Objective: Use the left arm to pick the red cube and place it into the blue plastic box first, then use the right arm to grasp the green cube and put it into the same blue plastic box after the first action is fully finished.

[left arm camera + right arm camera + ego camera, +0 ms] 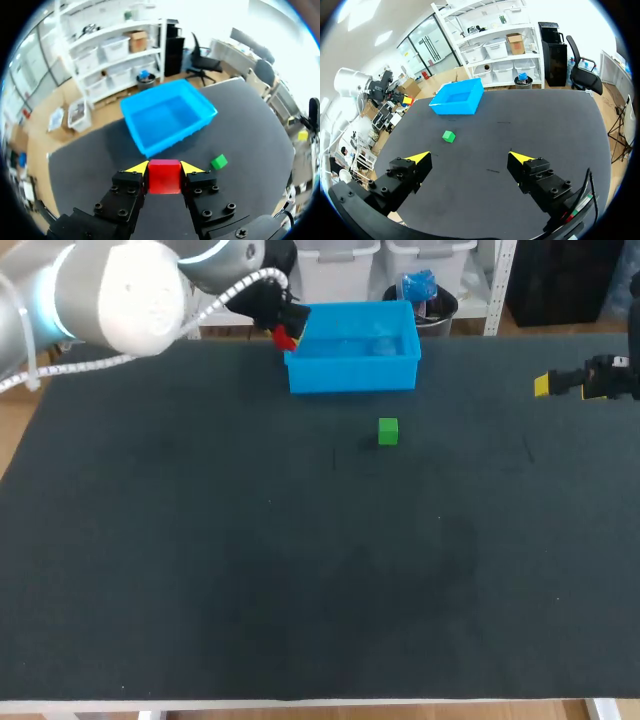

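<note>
One green cube [388, 431] and one blue box [350, 375] on my dark table [200, 560], one red cube held above it.
Head view: my left gripper [287, 335], upper left of centre, just beside the box. Left wrist: its fingers [139, 167] clamp the red cube, box ahead. Right wrist: my right gripper [470, 159] spread wide, green cube well ahead.

We count two cubes: one red cube [164, 176] and one green cube [388, 431]. There is one blue plastic box [352, 373]. We have two hands, the left hand [164, 167] and the right hand [470, 157], each with two yellow-tipped fingers, and one dark counter [300, 570].
</note>
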You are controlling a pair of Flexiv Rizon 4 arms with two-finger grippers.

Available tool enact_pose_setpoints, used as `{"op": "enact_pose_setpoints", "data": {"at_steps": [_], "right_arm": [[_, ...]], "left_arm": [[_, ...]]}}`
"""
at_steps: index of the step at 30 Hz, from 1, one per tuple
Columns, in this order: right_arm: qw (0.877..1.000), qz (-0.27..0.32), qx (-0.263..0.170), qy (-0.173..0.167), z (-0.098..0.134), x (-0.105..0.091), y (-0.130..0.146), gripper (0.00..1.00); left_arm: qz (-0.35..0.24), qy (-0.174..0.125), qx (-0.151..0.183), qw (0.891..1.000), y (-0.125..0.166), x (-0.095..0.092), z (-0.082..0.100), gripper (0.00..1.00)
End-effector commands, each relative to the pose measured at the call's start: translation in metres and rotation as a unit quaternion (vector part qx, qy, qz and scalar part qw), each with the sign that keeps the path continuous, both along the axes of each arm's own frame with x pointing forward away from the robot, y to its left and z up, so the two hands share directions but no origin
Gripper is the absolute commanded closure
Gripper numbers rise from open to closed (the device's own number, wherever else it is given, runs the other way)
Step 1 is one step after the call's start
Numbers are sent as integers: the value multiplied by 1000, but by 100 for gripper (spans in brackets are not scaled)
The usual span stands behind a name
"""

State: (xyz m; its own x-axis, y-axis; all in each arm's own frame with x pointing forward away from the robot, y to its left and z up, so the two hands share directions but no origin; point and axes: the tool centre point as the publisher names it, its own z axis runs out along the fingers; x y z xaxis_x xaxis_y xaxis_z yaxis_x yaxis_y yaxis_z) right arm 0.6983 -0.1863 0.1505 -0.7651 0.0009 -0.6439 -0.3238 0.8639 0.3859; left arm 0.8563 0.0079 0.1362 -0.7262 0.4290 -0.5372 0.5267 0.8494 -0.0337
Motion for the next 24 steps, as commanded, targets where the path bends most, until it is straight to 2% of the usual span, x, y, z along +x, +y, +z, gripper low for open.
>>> {"op": "enact_pose_setpoints", "data": {"at_steps": [1,4,6,11,17,24], "right_arm": [[1000,0,-1,0,0,1,0,0],[1000,0,-1,0,0,1,0,0],[1000,0,-1,0,0,1,0,0],[1000,0,-1,0,0,1,0,0],[1000,0,-1,0,0,1,0,0],[1000,0,-1,0,0,1,0,0]], "left_arm": [[-43,8,-27,999,1,9,-3,100],[-60,-3,-20,998,-1,11,-2,100],[-66,-19,-32,997,-1,12,-2,100],[-77,-21,-27,996,-2,21,-5,100],[-103,-39,-29,994,-12,47,-7,100],[-122,-46,-33,991,-28,82,-13,100]]}}
